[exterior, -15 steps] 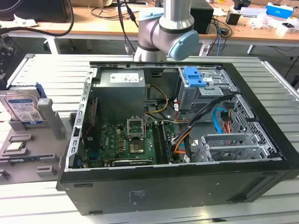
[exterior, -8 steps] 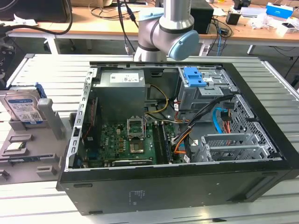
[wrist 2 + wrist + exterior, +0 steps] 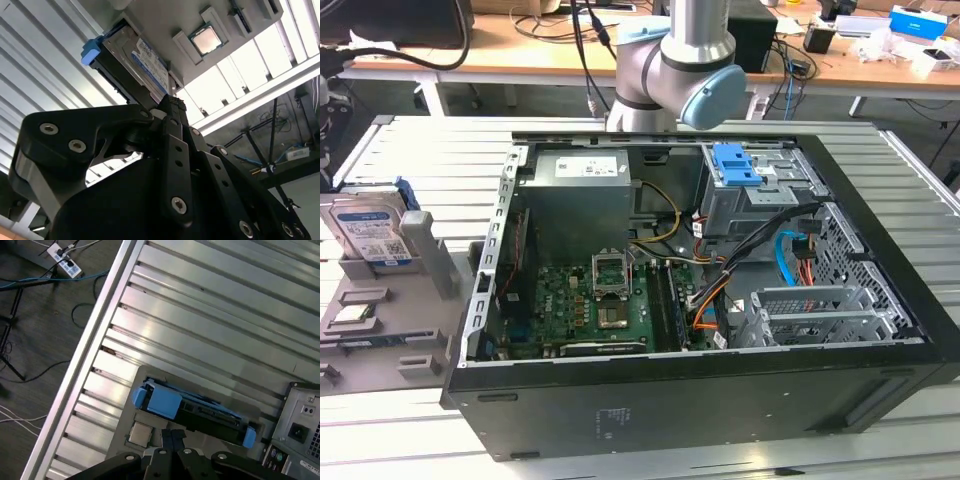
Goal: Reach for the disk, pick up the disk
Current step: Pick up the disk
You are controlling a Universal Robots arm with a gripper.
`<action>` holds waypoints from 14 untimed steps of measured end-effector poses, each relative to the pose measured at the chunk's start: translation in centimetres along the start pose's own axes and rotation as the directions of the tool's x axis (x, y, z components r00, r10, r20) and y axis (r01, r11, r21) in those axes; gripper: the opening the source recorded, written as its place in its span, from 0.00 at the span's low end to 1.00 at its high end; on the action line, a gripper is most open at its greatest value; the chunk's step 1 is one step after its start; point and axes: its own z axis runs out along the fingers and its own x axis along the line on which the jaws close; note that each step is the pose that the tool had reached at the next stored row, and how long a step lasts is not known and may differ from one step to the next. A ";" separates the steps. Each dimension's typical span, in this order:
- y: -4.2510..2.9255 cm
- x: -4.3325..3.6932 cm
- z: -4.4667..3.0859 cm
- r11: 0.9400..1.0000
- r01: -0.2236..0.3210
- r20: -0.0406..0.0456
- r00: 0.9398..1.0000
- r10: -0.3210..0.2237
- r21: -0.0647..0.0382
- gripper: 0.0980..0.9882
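Our empty end effector [image 3: 172,436], jaws nearly together, hangs over the disk [image 3: 370,235] (on edge, at the exterior view's left); thus closed, we risk knocking it over.

An open computer case [image 3: 700,400] lies on a slatted metal table [image 3: 430,140] at the exterior view's centre, green motherboard [image 3: 570,300] exposed; a grey fixture [image 3: 432,262] stands at the exterior view's left, a wooden desk [image 3: 520,45] along the top.
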 end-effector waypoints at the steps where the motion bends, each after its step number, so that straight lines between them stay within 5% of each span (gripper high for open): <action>1: 0.00 0.00 0.00 1.000 0.024 -0.001 1.000 -0.024 0.000 0.01; 14: -0.01 -0.01 0.00 0.981 0.196 -0.008 0.980 -0.196 -0.001 0.01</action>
